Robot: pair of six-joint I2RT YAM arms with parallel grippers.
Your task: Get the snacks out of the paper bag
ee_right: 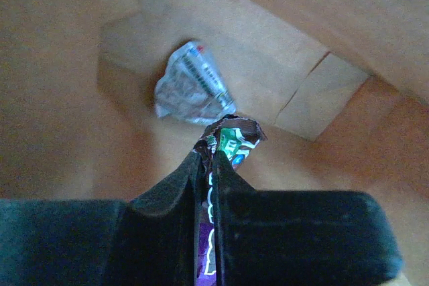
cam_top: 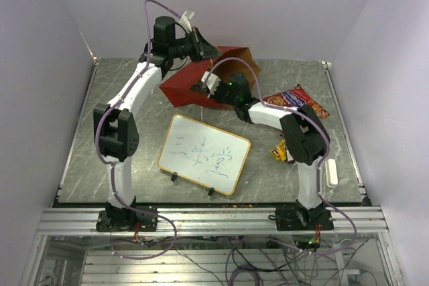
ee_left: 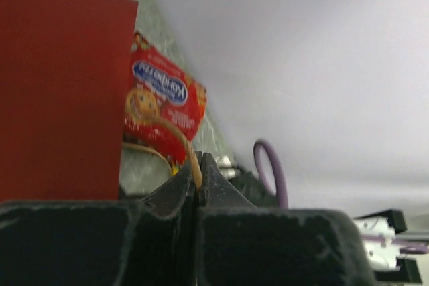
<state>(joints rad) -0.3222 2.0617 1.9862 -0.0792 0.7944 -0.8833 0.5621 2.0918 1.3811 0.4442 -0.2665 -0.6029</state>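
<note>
My left gripper (ee_left: 199,169) pinched paper bag (ee_left: 60,92) handle (ee_left: 175,130), probably. Right gripper (ee_right: 208,162), inside bag, clamped purple packet (ee_right: 231,140) by corner. Risk: corner grip could slip, dropping packet beside silver packet (ee_right: 191,85).

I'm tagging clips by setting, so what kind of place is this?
Probably a robotics lab test cell: left arm and right arm bolted to a metal rail at a grey marbled table, boxed in by plain white walls, cables trailing below.

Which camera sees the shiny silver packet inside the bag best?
The right wrist view: it looks into the paper bag, where the silver packet lies deep inside. The top and left wrist views show the bag's red outside, not the packet.
</note>
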